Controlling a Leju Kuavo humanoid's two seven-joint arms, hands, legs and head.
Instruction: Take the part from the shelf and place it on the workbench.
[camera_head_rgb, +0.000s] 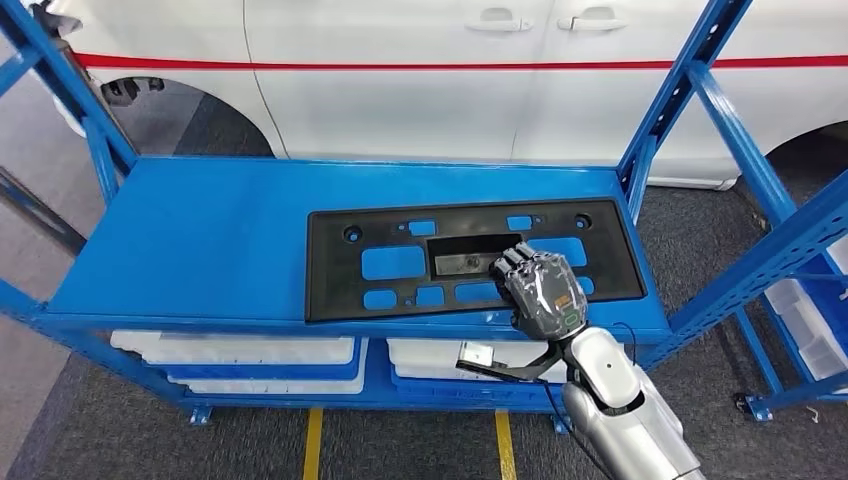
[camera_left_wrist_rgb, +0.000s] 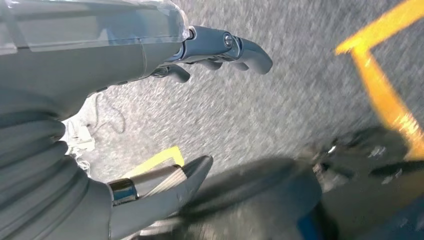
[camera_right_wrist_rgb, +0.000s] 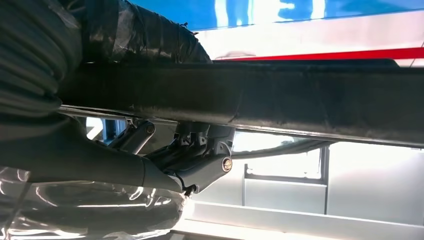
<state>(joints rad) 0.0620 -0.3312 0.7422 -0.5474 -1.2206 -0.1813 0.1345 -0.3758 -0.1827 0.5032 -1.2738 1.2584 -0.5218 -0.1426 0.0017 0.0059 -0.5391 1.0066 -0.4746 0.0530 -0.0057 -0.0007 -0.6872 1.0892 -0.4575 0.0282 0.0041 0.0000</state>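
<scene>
Head view: right robot hand (camera_head_rgb: 538, 288) grips the black part's (camera_head_rgb: 400, 262) near edge on the shelf (camera_head_rgb: 200, 240).

The head view looks forward and down from high onto the blue shelf (camera_head_rgb: 200, 240). The left wrist view faces the floor (camera_left_wrist_rgb: 280, 100) closely. The right wrist view sits tight against the black part (camera_right_wrist_rgb: 280, 95), which also lies mid-frame in the head view.

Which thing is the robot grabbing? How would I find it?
Find the blue shelf beside the white car. On its top lies a flat black plastic panel with rectangular cut-outs, under the right hand. It's the shelf top's one black thing.
</scene>
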